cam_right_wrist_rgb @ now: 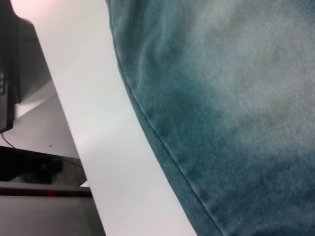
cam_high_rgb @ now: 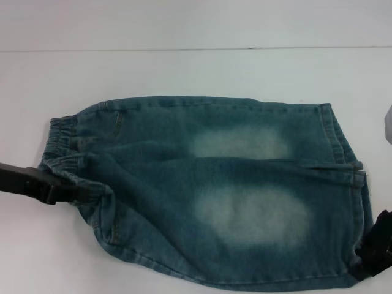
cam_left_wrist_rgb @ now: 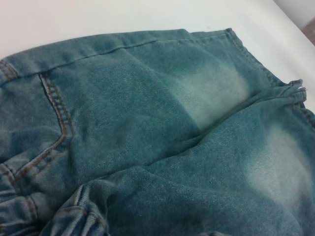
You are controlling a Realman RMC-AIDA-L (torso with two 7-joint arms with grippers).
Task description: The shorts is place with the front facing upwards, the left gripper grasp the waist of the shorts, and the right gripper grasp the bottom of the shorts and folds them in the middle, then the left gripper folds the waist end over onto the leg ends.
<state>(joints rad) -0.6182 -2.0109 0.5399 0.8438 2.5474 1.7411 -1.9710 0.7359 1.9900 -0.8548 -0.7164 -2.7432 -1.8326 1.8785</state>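
Head view: left hand (cam_high_rgb: 82, 195) at shorts (cam_high_rgb: 214, 190) waist, right hand (cam_high_rgb: 367, 260) at hem.

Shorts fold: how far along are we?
Done: the shorts lie flat on the white table, waistband on the robot's left, leg ends on its right. In hand: the left claw is at the waistband, the right claw at the near leg hem; the left grips the fabric, the right is still closing. Left: the lengthwise fold, then waist over legs.
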